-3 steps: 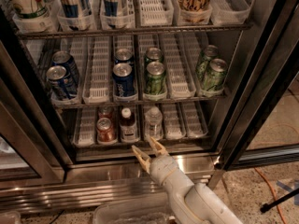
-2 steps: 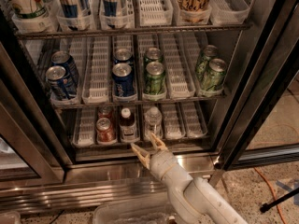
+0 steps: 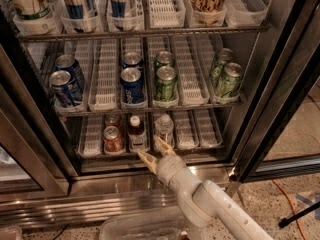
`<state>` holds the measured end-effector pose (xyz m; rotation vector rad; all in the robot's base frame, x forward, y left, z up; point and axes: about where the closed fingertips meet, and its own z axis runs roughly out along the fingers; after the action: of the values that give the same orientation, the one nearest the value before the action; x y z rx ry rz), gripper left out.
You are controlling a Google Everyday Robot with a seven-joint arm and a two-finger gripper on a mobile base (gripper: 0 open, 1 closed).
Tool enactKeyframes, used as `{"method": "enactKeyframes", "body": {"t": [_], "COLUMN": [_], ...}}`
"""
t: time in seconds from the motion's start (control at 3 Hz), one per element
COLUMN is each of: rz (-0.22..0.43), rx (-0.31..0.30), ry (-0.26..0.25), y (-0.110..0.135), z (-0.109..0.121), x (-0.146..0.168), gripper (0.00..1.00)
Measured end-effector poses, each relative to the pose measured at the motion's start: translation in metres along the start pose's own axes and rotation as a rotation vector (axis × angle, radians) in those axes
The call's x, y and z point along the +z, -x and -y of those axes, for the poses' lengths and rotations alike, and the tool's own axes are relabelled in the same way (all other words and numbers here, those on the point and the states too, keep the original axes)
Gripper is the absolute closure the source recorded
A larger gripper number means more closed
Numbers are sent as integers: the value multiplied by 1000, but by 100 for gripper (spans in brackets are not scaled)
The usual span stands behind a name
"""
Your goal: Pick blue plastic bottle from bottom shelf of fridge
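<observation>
Now my jaws gape released and empty before the bottom shelf, lined up between dark plastic bottle and clear bottle; advancing could catch the wrong one.

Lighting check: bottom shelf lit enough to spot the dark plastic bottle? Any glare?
Camera view: warm light; bottom shelf dimmer toward its back, yet the white cap of the dark plastic bottle stands out; glare streaks on the steel sill below; open gripper, at the shelf's front edge, brightly lit.
</observation>
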<state>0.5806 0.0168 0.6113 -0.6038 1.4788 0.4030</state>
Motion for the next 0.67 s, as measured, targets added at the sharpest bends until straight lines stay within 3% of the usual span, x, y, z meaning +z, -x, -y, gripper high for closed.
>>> {"method": "enactKeyframes", "body": {"t": [0.67], "rz": [13], "rx": [-5], "ry": [28], "y": [0], "z": [3], "x": [29], "gripper": [39]}}
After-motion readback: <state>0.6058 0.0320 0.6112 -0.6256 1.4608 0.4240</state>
